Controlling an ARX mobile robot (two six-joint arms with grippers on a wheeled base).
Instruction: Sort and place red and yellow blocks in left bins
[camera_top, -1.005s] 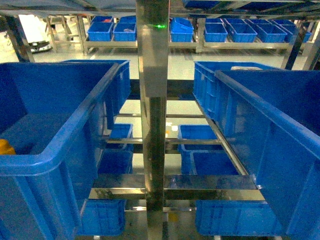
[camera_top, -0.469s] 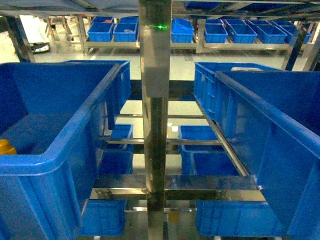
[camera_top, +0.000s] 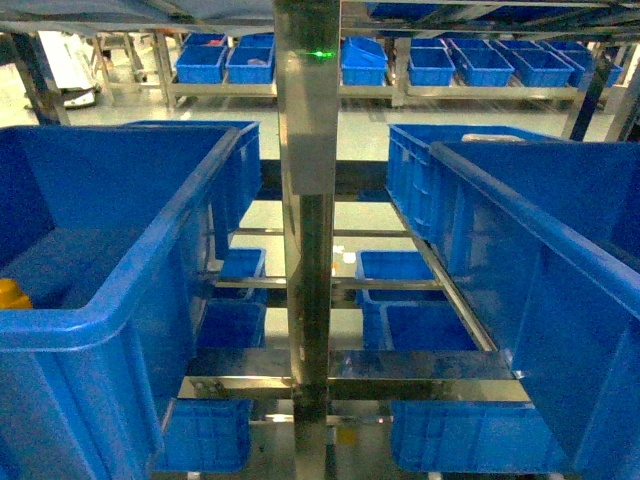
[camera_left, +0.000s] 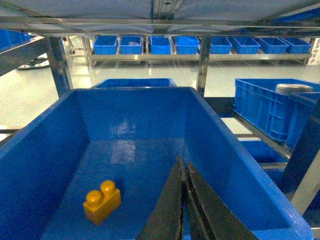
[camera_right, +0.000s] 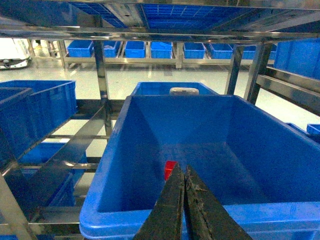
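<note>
- Yellow block (camera_left: 102, 201): lies on the floor of the left bin (camera_left: 220, 165), lower left of the left wrist view; two studs up, free of any grip. In the head view only its orange edge (camera_top: 12, 293) shows, at the far left margin inside the same bin (camera_top: 150, 270).
- Change: across the head views of the last second nothing shifts; block, bins and rack post (camera_top: 308, 200) hold their places. Judged from this, the yellow block is already sorted and no transfer is under way.
- Left gripper (camera_left: 184, 210): fingers together, holding nothing, low centre of frame over the left bin's interior, right of the block and apart from it.
- Right gripper (camera_right: 184, 210): fingers together, empty, above the near rim of the right bin (camera_right: 125, 150).
- Right bin: a small red object (camera_right: 170, 170) sits on its floor just beyond the fingertips; possibly a red block, still to go left.
- Surroundings: more blue bins on the shelves behind.
</note>
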